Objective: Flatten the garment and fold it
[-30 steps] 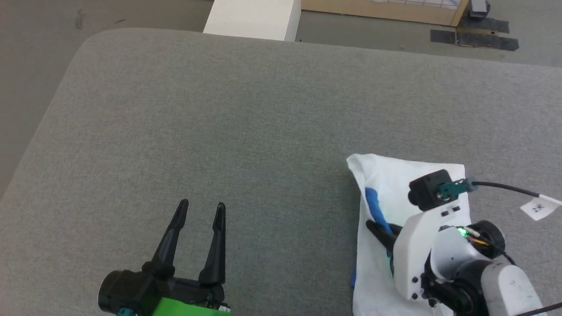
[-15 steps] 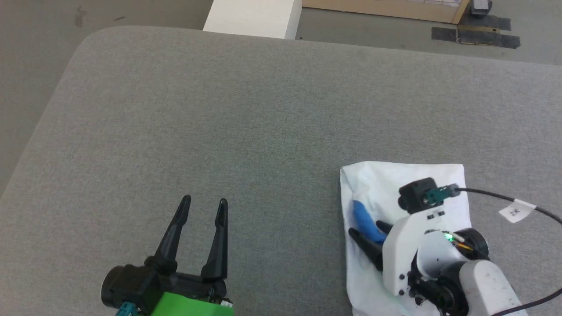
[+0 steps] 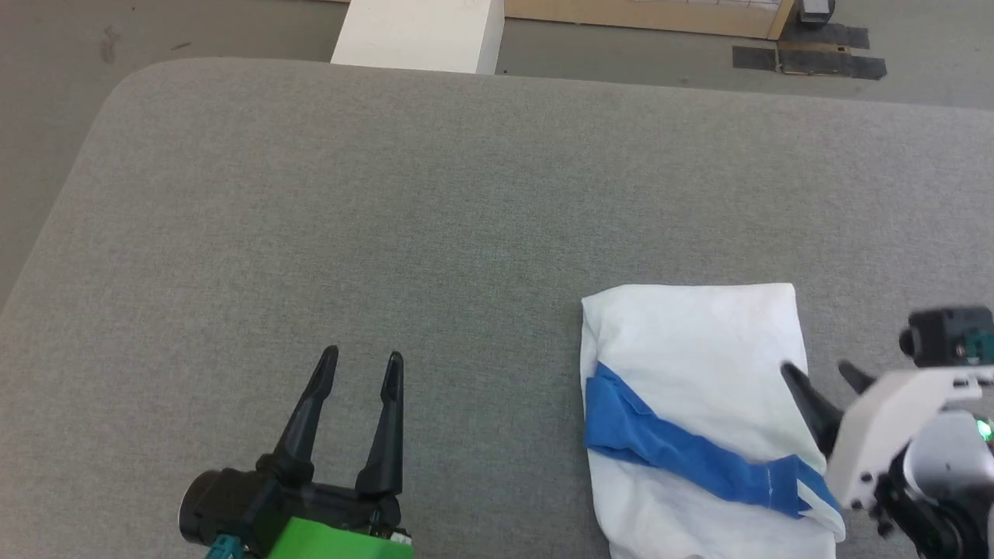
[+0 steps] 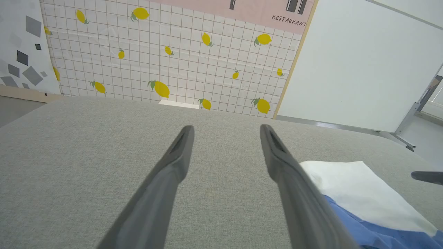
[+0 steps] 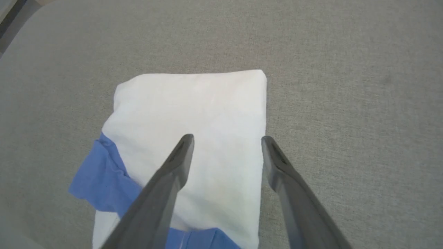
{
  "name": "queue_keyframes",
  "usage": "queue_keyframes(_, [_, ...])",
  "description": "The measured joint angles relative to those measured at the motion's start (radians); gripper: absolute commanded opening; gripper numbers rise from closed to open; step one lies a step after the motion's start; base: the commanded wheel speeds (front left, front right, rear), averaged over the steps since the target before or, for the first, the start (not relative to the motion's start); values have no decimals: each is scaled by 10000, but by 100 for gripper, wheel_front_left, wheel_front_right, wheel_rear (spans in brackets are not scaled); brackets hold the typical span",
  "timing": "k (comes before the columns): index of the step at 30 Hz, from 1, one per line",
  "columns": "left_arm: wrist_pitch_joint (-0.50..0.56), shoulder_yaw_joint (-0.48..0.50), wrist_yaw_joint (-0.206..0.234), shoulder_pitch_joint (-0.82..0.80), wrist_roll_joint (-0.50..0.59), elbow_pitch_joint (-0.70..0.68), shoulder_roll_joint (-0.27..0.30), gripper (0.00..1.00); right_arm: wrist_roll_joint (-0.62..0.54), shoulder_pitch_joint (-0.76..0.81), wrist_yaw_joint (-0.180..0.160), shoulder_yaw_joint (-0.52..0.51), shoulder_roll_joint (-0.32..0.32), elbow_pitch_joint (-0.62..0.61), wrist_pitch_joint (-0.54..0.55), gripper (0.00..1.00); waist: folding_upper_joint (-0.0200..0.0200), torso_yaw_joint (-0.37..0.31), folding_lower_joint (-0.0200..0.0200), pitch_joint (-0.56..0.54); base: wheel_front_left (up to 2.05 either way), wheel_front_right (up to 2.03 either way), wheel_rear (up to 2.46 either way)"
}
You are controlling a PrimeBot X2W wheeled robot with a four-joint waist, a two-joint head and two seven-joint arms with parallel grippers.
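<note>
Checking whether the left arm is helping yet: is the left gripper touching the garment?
Apart. The head view shows a wide stretch of bare grey surface between the left gripper and the garment.

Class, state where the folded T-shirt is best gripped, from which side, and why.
Probably the straight right edge of the T-shirt, approached from the right, where the open right gripper is. It lies flat there; the left edge is bunched around the blue band.
</note>
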Motion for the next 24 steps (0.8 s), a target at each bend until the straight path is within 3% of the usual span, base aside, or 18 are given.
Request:
queue_keyframes(6, [0,-52,-81,-5,54,35,0,100,-121,445,-2,-637,42,685,-44,100,0,121,0,73,0,0,0])
queue_keyframes(14, [0,-42,-136,-11,109,71,38,100,92,-8,-2,-472,42,2635,-495,100,0,371,0,218,0,0,0])
queue_keyframes(16, [0,-38,-138,-11,121,81,48,100,226,-196,-2,-433,35,2980,-499,82,0,392,0,222,0,0,0])
queue_keyframes(17, [0,-35,-138,-11,121,81,54,100,247,-293,0,-405,21,3118,-525,33,0,392,0,234,0,0,0])
queue_keyframes(19, [0,-27,-142,-12,121,81,54,100,347,-476,0,-351,10,3350,-612,0,0,371,0,247,0,0,0])
queue_keyframes(24, [0,8,-167,-42,119,94,56,100,430,-751,2,-176,36,3684,-901,0,0,160,0,235,0,0,0])
